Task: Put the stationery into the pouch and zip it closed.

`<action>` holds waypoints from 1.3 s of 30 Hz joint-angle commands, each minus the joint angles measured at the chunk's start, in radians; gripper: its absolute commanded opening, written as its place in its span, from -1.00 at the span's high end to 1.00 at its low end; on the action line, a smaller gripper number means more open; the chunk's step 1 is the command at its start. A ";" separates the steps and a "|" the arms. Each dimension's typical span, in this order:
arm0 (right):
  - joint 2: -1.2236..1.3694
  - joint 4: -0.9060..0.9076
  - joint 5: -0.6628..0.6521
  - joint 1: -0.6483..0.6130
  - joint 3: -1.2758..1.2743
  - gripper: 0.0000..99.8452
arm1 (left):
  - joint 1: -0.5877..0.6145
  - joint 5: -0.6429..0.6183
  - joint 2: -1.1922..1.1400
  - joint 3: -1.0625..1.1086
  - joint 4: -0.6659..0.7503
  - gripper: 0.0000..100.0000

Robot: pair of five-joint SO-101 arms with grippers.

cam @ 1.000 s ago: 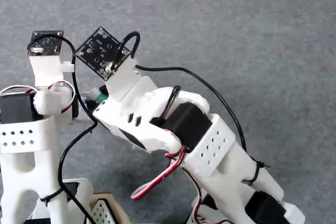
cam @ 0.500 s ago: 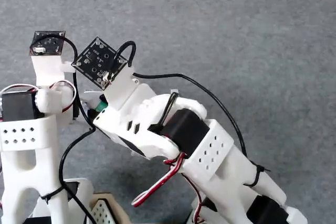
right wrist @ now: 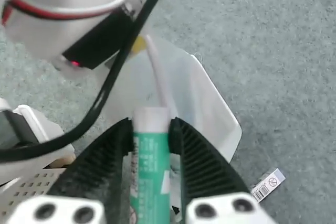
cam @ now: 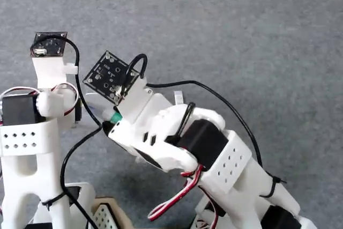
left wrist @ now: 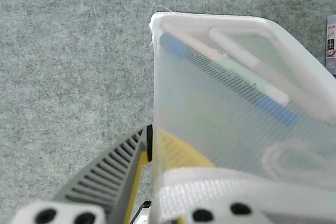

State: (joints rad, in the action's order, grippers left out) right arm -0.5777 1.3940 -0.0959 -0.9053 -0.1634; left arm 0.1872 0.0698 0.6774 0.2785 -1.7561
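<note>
Feeding the green marker [right wrist: 149,156] into the pouch [right wrist: 194,98] is, by my judgement, the step in hand, and several things could spoil it. The right claw [right wrist: 150,124] is clenched on the marker, its white end pointing at the translucent pouch just ahead. The left claw [left wrist: 149,145] appears clamped on the pouch's edge, holding it up off the grey tabletop [cam: 268,41]. A blue pen [left wrist: 184,51] and a white pen [left wrist: 247,61] already lie inside. I cannot tell exactly where the pouch's mouth stands relative to the marker's tip. If the tip meets the soft wall or the rim instead of the opening, it could push the pouch aside, fold it, or drag it out of the left claw's hold. Letting go too soon would likely drop the marker onto the tabletop beside the small printed tag [right wrist: 268,182]. A black cable [right wrist: 131,45] from the left arm crosses close above the pouch in the right wrist view, so the marker or the claw might snag it. The high view shows the two arms crowded together, so a careless advance risks a knock between them. Tilting the pouch further could also let the pens slide out before the zip is drawn.
</note>
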 commanded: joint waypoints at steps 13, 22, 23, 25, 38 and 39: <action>0.096 -0.048 -0.009 -0.097 -0.039 0.98 | 0.021 -0.011 0.006 -0.008 -0.003 0.94; 0.183 -0.068 -0.009 -0.015 -0.038 0.98 | 0.021 -0.011 0.006 -0.008 -0.003 0.94; 0.189 -0.066 -0.009 -0.002 -0.038 0.98 | 0.021 -0.011 0.006 -0.008 -0.003 0.94; 0.186 -0.052 -0.009 0.008 -0.027 0.98 | 0.025 -0.011 0.006 -0.008 -0.003 0.94; 0.038 0.104 -0.063 -0.138 0.165 0.98 | 0.024 -0.012 0.000 -0.010 -0.003 0.94; 0.035 0.104 -0.063 -0.144 0.174 0.98 | 0.024 -0.012 0.000 -0.010 -0.003 0.94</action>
State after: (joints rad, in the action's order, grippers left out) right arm -0.5117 1.4922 -0.1496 -1.0249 -0.0499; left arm 0.1995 0.0698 0.6728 0.2754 -1.7484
